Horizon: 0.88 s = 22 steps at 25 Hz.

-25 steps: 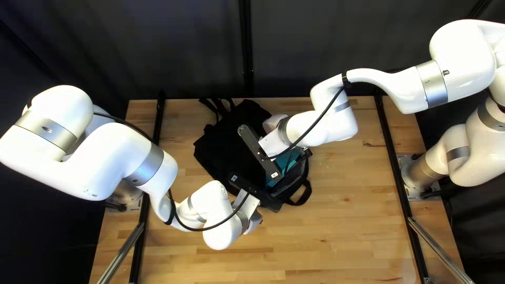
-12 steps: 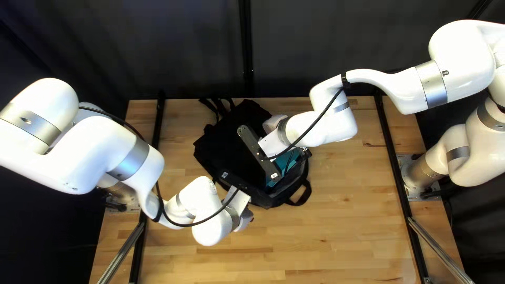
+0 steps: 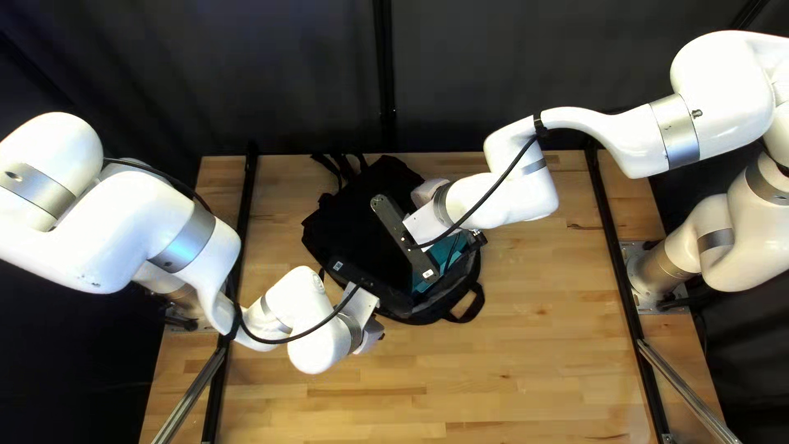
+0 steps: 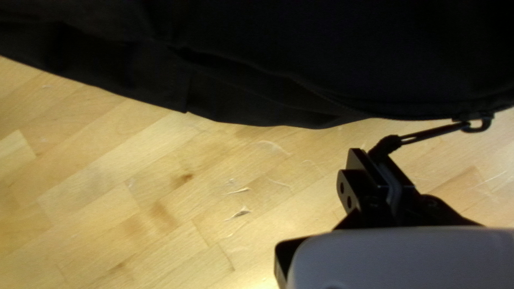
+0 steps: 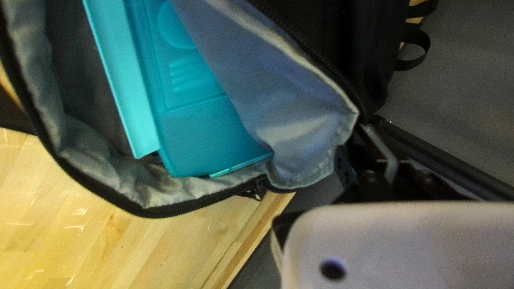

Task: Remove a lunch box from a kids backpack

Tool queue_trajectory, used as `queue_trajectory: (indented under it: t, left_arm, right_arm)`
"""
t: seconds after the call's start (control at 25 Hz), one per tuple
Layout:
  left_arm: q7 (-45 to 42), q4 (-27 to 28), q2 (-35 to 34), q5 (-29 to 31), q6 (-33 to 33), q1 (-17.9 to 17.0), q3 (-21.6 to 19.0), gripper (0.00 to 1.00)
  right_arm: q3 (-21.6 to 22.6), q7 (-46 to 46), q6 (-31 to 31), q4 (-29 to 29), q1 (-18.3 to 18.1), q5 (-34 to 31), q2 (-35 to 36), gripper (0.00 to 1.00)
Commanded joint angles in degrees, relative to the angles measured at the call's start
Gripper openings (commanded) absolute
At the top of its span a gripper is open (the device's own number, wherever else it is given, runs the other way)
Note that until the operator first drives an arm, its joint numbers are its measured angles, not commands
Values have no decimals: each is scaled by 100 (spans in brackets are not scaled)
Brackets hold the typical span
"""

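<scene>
Left pincer (image 3: 368, 309): you have it grasping the zipper pull (image 4: 436, 131).
Right pincer (image 3: 403, 236): you have it grasping the rim (image 5: 350, 111) of the backpack (image 3: 349, 226).
Lunch box (image 5: 198, 134): teal, inside your open backpack on the table (image 3: 534, 362).

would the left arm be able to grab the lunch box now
Probably not: my left gripper is shut on a zipper pull, though the backpack is open and part of the lunch box shows.

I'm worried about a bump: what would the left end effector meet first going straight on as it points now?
Beyond the zipper pull it grips, the left end effector would probably meet the tabletop beside the backpack; depth is unclear, so it might brush the backpack's edge first.
</scene>
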Motion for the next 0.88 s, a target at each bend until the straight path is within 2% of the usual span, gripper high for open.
queue_trajectory:
  t: [0.04,0.88]
  left_arm:
    - [89,-108,-174,-117,109,-3,-1,0]
    - [-130,-497,-501,27,124,12,-2,0]
  right_arm:
    - [4,12,4,-7,4,5,-5,0]
    - [15,67,50,-47,18,38,-48,0]
